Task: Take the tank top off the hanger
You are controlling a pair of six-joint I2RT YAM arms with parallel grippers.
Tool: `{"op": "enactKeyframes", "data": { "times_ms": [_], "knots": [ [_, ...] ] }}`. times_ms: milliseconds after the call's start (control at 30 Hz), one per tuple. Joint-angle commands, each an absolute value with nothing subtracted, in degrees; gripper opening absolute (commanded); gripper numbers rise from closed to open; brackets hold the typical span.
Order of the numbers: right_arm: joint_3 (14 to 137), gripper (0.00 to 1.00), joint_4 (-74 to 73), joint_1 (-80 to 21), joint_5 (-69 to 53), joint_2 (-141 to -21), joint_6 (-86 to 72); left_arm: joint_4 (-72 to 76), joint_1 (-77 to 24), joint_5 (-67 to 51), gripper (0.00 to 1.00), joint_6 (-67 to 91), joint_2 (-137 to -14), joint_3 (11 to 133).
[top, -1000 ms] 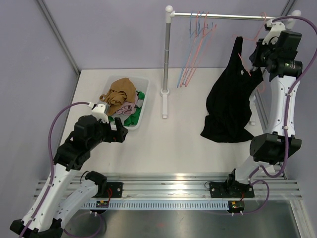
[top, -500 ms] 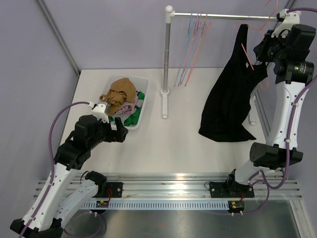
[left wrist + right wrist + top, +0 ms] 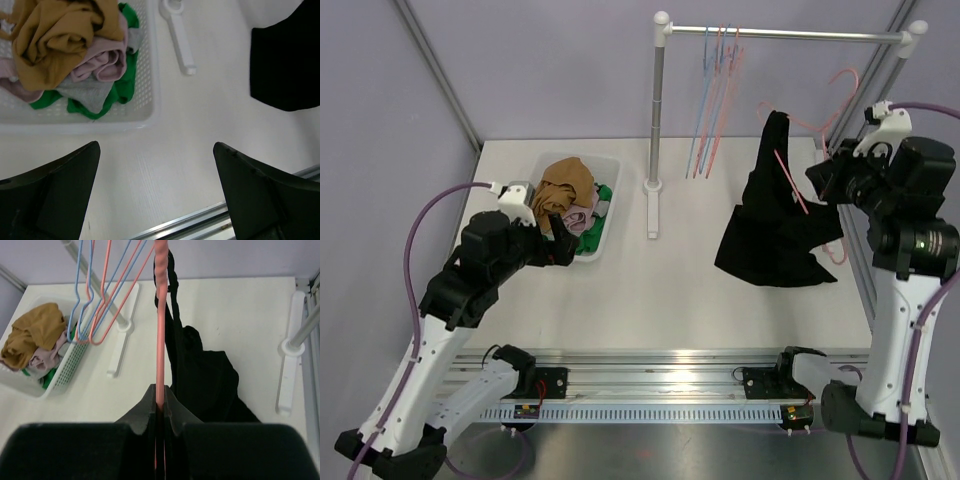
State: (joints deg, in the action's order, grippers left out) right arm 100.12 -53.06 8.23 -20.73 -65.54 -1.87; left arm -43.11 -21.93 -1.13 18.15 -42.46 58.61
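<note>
Left of the white upright rack post (image 3: 658, 120), our left claw (image 3: 155, 150) hangs open and empty above the table (image 3: 650, 290), just beside the white plastic mesh basket (image 3: 145, 100) of crumpled clothes. Right of the post, the black tank top (image 3: 770, 230) dangles from the pink wire hanger (image 3: 160, 315), whose hook is off the rail. Further right, our right claw (image 3: 160, 394) is clamped on the hanger's wire. We judge the stripping step is at hand. Next, the left claw must cross past the post, grip the fabric and draw it off the hanger.
</note>
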Motion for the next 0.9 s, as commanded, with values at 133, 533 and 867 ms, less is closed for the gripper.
{"op": "enactKeyframes", "data": {
  "times_ms": [133,533,867],
  "knots": [
    [92.6,0.00,-56.4,7.7,-28.0,-50.0,-4.0,-32.7,-36.8,0.8,0.99,22.1,-51.3,72.8],
    [85.4,0.00,-64.3,0.4,-41.7,-35.6,-5.2,-11.3,-65.6,12.9,0.99,12.8,-61.7,79.7],
    [85.6,0.00,-62.4,-5.5,-44.0,-35.2,-6.1,-7.6,-72.5,31.0,0.87,8.5,-71.5,81.7]
  ]
}}
